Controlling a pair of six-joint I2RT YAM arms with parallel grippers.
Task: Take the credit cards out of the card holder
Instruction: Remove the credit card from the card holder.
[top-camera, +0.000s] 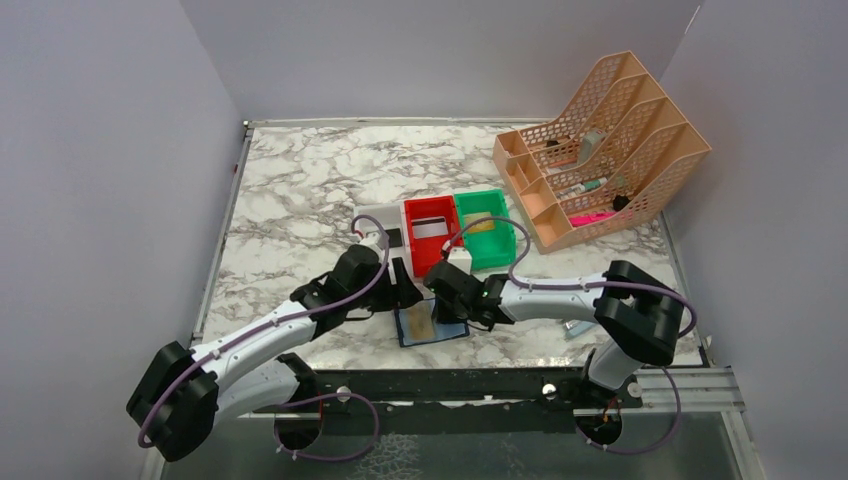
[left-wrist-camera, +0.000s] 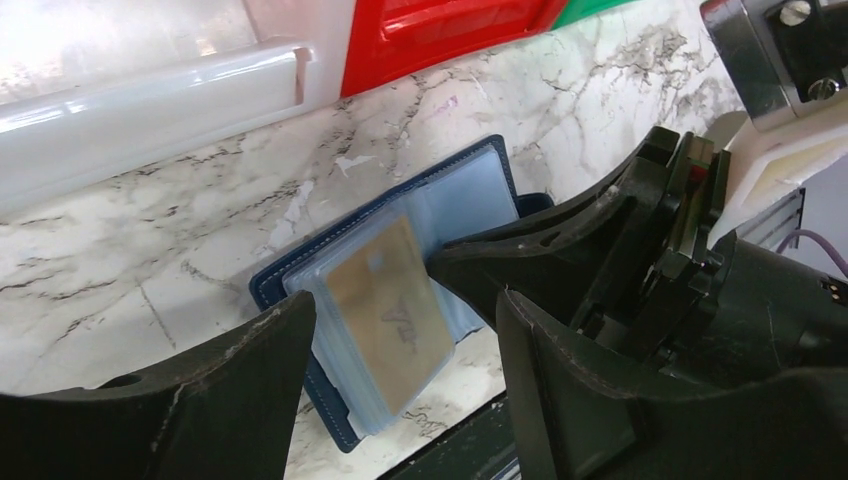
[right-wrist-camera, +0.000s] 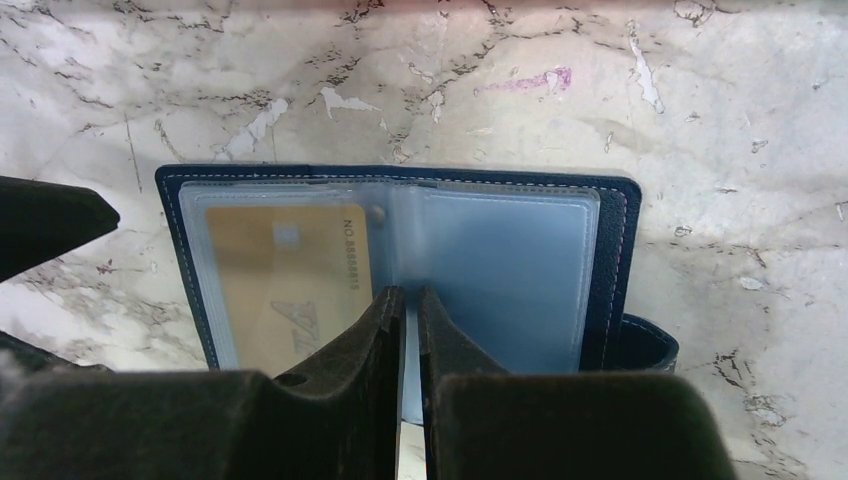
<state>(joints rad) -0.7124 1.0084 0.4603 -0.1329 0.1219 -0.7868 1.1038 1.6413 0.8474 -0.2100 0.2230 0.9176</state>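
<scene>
top external: the card holder (top-camera: 432, 325) lies open on the surface (top-camera: 300, 190) under the right end effector (top-camera: 447, 312). left wrist: the left end effector (left-wrist-camera: 405, 310) is spread, the gold card (left-wrist-camera: 390, 320) sleeved just beyond it. right wrist: the right fingers (right-wrist-camera: 350, 350) are nearly pressed together over the fold; a pinch cannot be confirmed. first extraction is judged unfinished; the card's edge must be gripped.

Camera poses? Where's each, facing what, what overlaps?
Top external: above and behind the bases, looking down on the marble table; left arm and right arm show.
Left wrist: low, slanting over the card holder toward the red bin; left fingers near, right fingers beyond.
Right wrist: straight down on the card holder; right fingers.
Shared: card holder, gold card.
</scene>
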